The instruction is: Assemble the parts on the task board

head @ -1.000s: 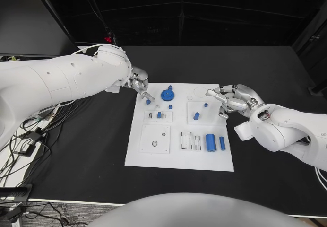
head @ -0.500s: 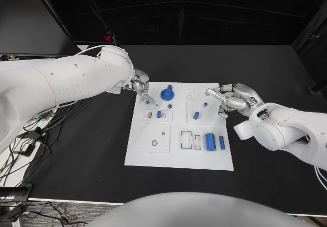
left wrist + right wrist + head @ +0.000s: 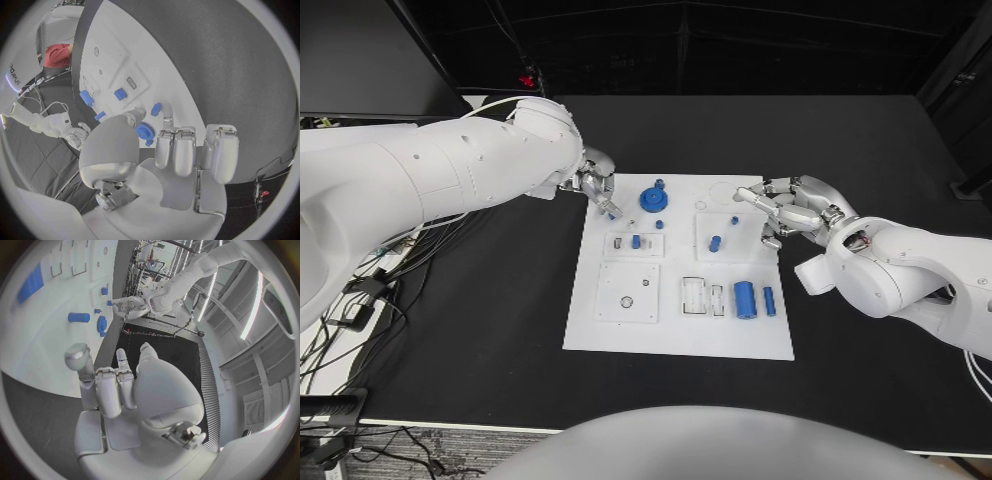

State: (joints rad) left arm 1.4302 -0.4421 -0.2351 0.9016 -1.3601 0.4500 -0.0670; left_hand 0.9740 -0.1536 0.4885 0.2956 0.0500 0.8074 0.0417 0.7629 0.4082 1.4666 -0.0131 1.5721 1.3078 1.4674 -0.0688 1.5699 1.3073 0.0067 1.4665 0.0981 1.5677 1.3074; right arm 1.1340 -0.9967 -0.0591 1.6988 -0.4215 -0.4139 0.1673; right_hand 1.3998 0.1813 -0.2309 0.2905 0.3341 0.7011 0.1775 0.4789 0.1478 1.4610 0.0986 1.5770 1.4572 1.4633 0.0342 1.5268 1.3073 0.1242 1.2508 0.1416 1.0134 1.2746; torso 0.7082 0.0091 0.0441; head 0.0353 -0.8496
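The white task board [image 3: 675, 330] lies in the middle of the black table. My left hand [image 3: 596, 188] reaches over its far left corner. There its thumb and a finger pinch a small blue peg [image 3: 156, 108], right beside the blue gear [image 3: 653, 201] [image 3: 144, 132]. My right hand [image 3: 790, 213] hovers over the far right corner with its fingers curled in and nothing in them [image 3: 137, 390]. A short blue piece [image 3: 714, 243] and a tiny blue peg [image 3: 734, 220] sit just left of it. A large blue cylinder [image 3: 746, 300] and a slim blue pin [image 3: 770, 301] lie near the board's right edge.
More small blue pieces sit at the board's far left [image 3: 635, 241] [image 3: 659, 225]. A square plate with a hole [image 3: 627, 293] and narrow slots [image 3: 695, 296] take up the near half. Cables [image 3: 365, 290] hang off the table's left side.
The left hand's fingertips have closed down on the small blue peg at the far left corner. The right hand has barely moved.
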